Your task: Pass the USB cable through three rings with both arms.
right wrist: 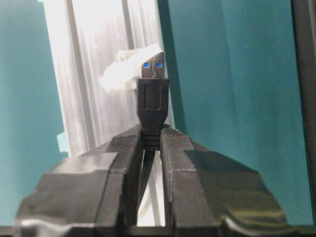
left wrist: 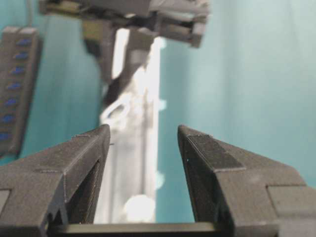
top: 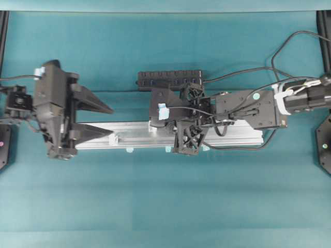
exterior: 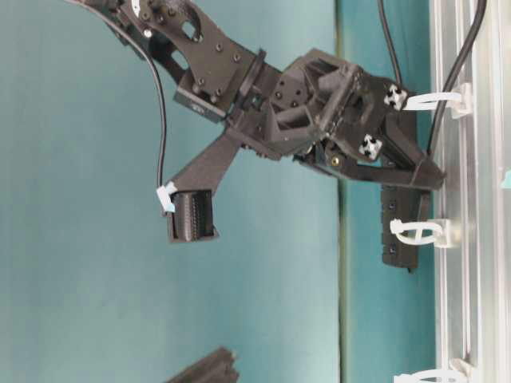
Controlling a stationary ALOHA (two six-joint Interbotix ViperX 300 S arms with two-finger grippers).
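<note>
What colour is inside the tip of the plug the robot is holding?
Blue, inside the silver tip of the USB cable. The right wrist view shows it best.

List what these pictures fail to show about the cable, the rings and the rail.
- Overhead view: the right gripper covers the middle of the rail, hiding any ring there.
- Table-level view: the lowest ring is cut off by the bottom edge.
- Left wrist view: the ring ahead of the open left gripper is blurred.
- Right wrist view: the USB cable is clamped, but the ring behind the plug is out of focus; whether the plug lines up with it is unclear.
</note>
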